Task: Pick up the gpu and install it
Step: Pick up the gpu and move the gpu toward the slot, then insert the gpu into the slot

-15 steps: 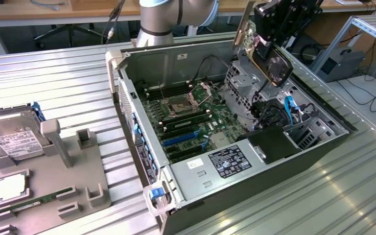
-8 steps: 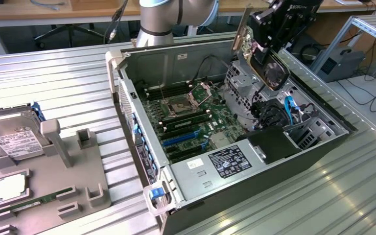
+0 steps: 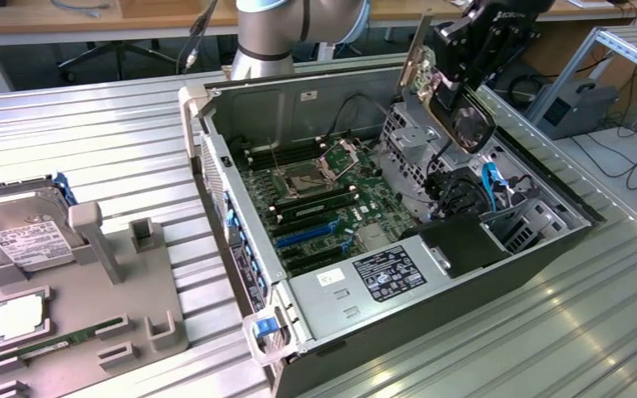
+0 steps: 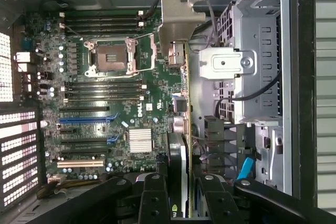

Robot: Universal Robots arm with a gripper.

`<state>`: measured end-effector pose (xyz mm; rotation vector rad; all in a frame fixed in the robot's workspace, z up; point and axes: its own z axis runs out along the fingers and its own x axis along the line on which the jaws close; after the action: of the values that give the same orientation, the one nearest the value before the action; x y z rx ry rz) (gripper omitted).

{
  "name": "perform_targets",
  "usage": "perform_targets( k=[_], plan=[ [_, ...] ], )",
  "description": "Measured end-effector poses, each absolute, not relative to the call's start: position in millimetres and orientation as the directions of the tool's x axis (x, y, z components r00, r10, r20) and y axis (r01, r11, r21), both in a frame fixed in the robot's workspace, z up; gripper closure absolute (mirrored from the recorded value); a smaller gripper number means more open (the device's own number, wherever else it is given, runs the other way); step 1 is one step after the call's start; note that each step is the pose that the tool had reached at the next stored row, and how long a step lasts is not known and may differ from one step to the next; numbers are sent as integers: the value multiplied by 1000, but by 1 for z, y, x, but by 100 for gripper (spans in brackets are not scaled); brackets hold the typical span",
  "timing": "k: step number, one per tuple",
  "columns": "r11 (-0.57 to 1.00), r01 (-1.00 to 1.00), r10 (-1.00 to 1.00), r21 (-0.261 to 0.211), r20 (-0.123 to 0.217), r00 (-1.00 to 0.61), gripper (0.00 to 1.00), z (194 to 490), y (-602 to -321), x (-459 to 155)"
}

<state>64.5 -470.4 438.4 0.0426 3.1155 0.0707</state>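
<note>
Ribbed metal table (image 3: pixel 97 124) carries open computer case (image 3: pixel 285 108) (side panel off), grey parts holder (image 3: pixel 86 323) alongside.

Metal, plastic and circuit board at the open grey sheet-metal computer case (image 3: pixel 285 108)

Inside the case, the green circuit-board motherboard (image 4: pixel 105 103) looks matt, its small ribbed silver heatsink (image 4: pixel 140 140) shiny. Above the case, the thin flat gpu (image 3: pixel 464 123) shows a glossy dark face and a smooth silver metal bracket (image 4: pixel 178 14). Beside the case, a matt grey plastic holder (image 3: pixel 75 315) sits on the ribbed, reflective metal table (image 3: pixel 97 124).
</note>
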Motion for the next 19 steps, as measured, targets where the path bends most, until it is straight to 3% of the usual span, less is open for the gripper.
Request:
perform_targets(
  k=[19],
  plan=[
    [999,27,28,46,-24,-999,73,429,-470,70]
  ],
)
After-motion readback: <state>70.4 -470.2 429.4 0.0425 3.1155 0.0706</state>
